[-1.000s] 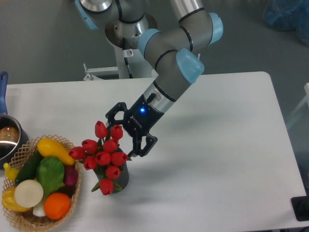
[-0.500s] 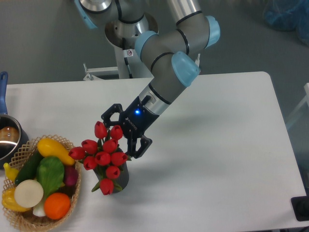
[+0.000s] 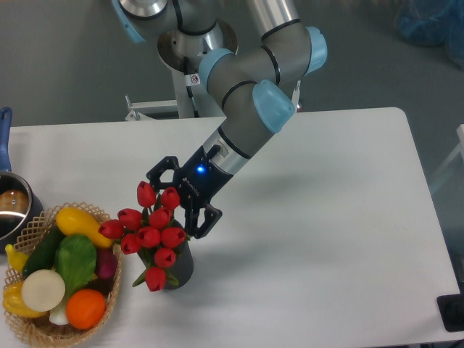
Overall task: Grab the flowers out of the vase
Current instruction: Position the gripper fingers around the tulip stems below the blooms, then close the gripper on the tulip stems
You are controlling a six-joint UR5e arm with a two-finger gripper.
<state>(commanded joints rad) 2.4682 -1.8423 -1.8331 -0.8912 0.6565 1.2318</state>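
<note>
The flowers [image 3: 148, 235], a bunch of red tulip buds with green leaves, stand in the vase [image 3: 181, 269], a short dark cylinder near the table's front left. The bunch leans left, toward the basket. My gripper [image 3: 179, 200] is open and reaches in from the upper right. One fingertip [image 3: 154, 175] is above the top buds. The other fingertip [image 3: 206, 222] is just right of the bunch. The upper-right buds lie between the jaws. The stems are hidden behind the buds.
A wicker basket [image 3: 109, 301] of red, yellow and green produce sits right beside the vase on the left. A steel pot [image 3: 13, 206] with a blue handle is at the left edge. The arm's base [image 3: 190, 43] stands behind the table.
My gripper has moved left, closing in on the top of the bunch. The flowers have shifted a little to the left. The jaws stay open.
</note>
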